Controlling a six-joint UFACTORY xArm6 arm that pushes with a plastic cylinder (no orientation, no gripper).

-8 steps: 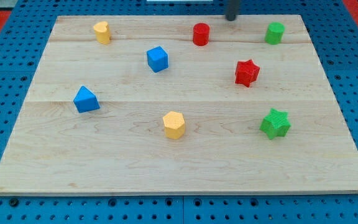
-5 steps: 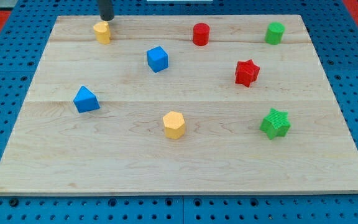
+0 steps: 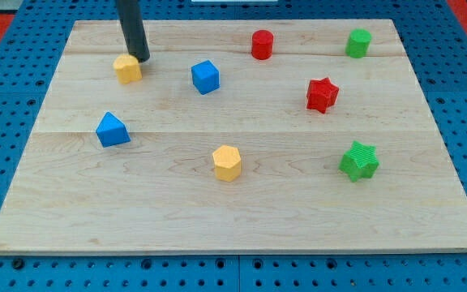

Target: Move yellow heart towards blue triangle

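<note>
The arm has no jaws, only a rod. My tip (image 3: 143,58) touches the yellow heart (image 3: 126,69) at its upper right edge, holding nothing. The heart sits near the table's (image 3: 242,211) top left, above the blue triangle (image 3: 112,130), apart from it.

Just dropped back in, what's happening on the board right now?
My tip sits right at the upper right edge of the yellow heart, near the view's top left, placed to push it down towards the blue triangle. A clear stretch of board separates the heart from the triangle. The blue cube lies to the heart's right, off the path. The other blocks stand apart across the board.
</note>
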